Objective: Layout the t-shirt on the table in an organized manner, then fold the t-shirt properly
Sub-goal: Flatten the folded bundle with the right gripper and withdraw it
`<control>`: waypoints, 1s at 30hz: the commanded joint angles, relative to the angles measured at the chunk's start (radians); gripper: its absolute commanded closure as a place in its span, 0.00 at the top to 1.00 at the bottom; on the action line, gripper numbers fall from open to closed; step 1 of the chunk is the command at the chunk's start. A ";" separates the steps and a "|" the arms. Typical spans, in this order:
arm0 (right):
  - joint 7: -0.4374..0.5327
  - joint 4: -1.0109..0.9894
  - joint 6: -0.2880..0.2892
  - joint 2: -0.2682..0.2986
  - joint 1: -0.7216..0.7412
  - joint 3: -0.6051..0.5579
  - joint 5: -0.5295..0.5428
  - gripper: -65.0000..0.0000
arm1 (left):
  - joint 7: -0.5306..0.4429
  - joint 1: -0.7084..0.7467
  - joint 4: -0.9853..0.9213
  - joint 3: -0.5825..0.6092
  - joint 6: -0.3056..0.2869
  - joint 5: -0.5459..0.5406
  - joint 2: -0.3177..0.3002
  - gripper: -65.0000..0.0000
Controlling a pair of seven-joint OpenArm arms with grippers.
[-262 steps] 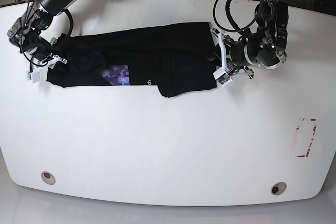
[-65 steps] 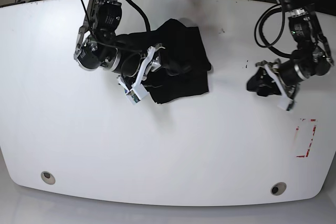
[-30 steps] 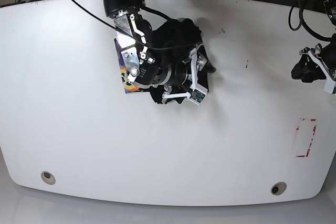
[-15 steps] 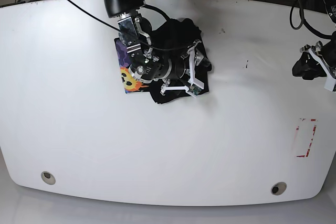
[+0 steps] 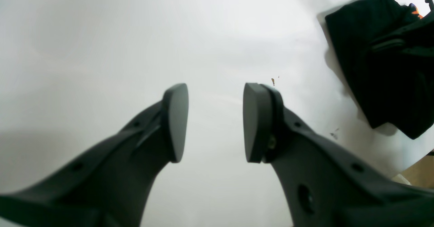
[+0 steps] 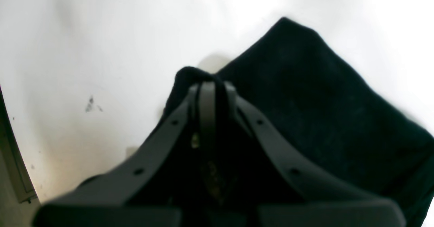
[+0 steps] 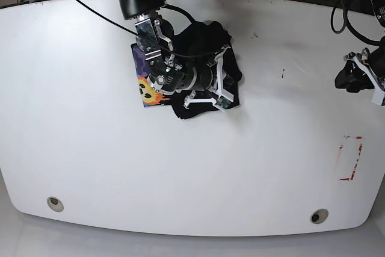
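White desk [image 7: 192, 173] carries the t-shirt [image 7: 207, 43], bunched near its far edge. Right pincer [image 6: 206, 91] clenches a fabric fold; left pincer [image 5: 215, 121] hangs released, well apart. Next: drawing that fold across, likely.

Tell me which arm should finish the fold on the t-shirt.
The right. Its gripper is shut on a pinch of the t-shirt, while the left gripper hangs open over bare table, well away from the cloth.
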 commanded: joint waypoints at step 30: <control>-0.125 0.322 0.002 -0.020 0.051 0.055 0.024 0.00 | -0.022 -0.004 0.018 0.000 -0.001 -0.015 -0.021 0.39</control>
